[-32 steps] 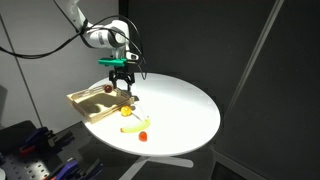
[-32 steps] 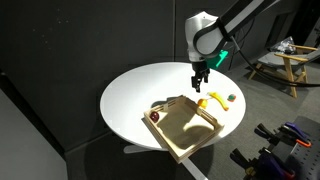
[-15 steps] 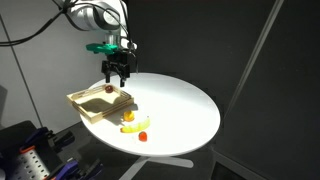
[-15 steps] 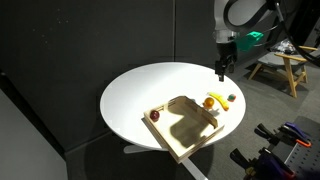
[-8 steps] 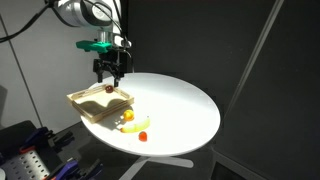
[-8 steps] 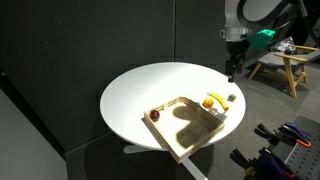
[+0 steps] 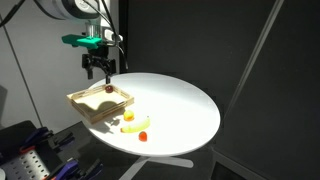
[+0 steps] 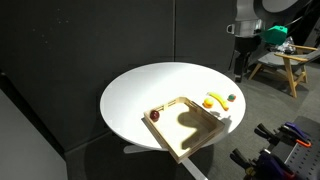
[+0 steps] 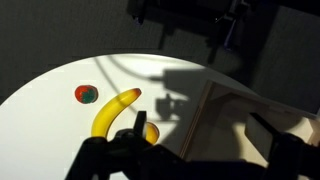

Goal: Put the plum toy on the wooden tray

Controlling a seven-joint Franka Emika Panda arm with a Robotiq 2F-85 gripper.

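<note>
Plum toy [image 8: 155,115] lies in wooden tray [image 8: 190,135]; claw [image 7: 98,72] spread wide, empty

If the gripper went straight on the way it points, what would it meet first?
Probably the wooden tray at its rim, or the white table beside it: the wrist view shows that edge below the open gripper. Depth is unclear.

The arm [image 7: 72,8] was white, built of rounded, glossy links. A green bracket [image 7: 84,41] sat at its wrist. Below that the gripper [image 7: 99,72] was black, its fingers [image 9: 105,160] dark silhouettes in the wrist view.
</note>
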